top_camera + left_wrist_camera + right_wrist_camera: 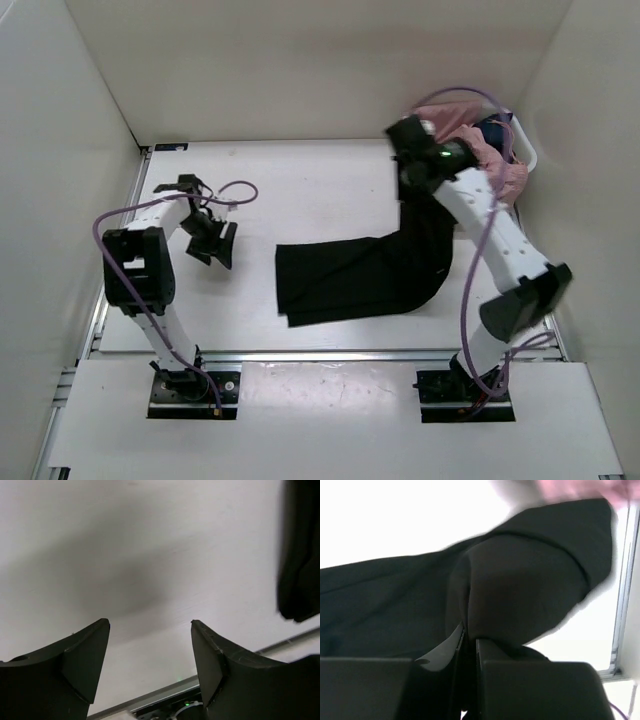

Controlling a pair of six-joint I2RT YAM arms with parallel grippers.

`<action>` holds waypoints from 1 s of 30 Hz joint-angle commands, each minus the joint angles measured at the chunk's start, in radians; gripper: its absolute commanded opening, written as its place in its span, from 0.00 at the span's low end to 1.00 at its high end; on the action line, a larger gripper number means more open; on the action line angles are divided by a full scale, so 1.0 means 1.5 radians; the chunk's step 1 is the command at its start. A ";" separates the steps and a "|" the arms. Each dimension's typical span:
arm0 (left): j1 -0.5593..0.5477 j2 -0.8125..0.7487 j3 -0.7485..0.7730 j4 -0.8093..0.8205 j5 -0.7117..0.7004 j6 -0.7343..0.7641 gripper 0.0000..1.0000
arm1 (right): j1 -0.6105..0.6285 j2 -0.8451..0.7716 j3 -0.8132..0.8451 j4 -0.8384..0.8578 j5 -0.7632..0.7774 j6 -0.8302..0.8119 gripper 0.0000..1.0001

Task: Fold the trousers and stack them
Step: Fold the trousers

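Trousers (350, 280): black, spread over the centre-right of the counter (300, 180), with one end lifted toward the far right corner.
Right hand (469, 641): fingers pressed almost together, pinching a fold of the trousers.
Left hand (150, 630): spread, nothing in it, near the counter's left edge and apart from the cloth.
Basket (528, 160): far right corner, with a pink garment (505, 170) heaped inside.
Risk: the thin pinch may slip and drop the end crumpled. The lifted end may snag the pink garment. A one-handed pull would likely skew the fold.
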 commanded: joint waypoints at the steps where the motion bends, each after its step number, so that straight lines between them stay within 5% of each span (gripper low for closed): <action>1: -0.051 0.006 -0.014 0.001 0.118 -0.010 0.77 | 0.172 0.117 0.132 -0.184 0.128 0.050 0.00; 3: -0.070 0.027 -0.014 0.001 0.129 -0.010 0.77 | 0.235 0.160 0.200 -0.211 0.146 0.081 0.00; 9: -0.102 0.079 -0.014 0.014 0.198 -0.004 0.77 | 0.391 0.242 0.169 -0.154 0.118 0.178 0.00; 15: -0.132 0.129 -0.014 0.014 0.252 0.014 0.65 | 0.432 0.266 0.096 -0.098 0.103 0.175 0.00; 28: -0.152 0.141 0.008 0.014 0.170 0.000 0.65 | 0.539 0.223 -0.001 -0.074 0.070 0.081 0.00; 30: -0.152 0.141 0.008 0.014 0.161 0.000 0.65 | 0.564 0.200 -0.017 -0.054 0.034 0.044 0.06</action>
